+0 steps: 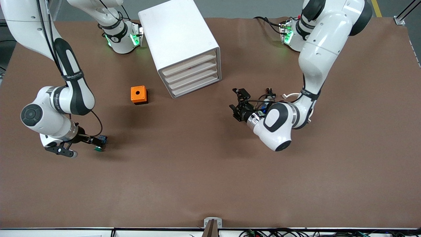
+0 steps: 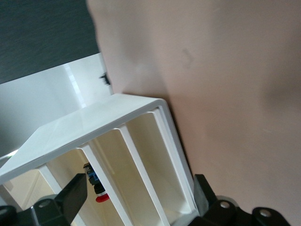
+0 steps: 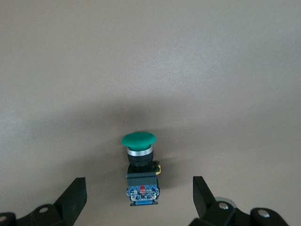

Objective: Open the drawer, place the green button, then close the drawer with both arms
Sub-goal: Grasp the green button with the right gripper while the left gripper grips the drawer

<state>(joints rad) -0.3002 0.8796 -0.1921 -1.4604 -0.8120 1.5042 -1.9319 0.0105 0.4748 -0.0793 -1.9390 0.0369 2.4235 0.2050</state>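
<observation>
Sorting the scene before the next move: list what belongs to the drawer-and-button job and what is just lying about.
For the job:
- button, on the table below the open fingers of the right gripper
- drawer unit, drawers shut
- left gripper, open, facing the drawer fronts

Lying about:
- orange box, beside the drawer unit toward the right arm's end

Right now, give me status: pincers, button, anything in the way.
Right pincer open, above the button. Left pincer open, facing the drawer unit, drawers shut. Orange box beside the unit, off both paths.
</observation>
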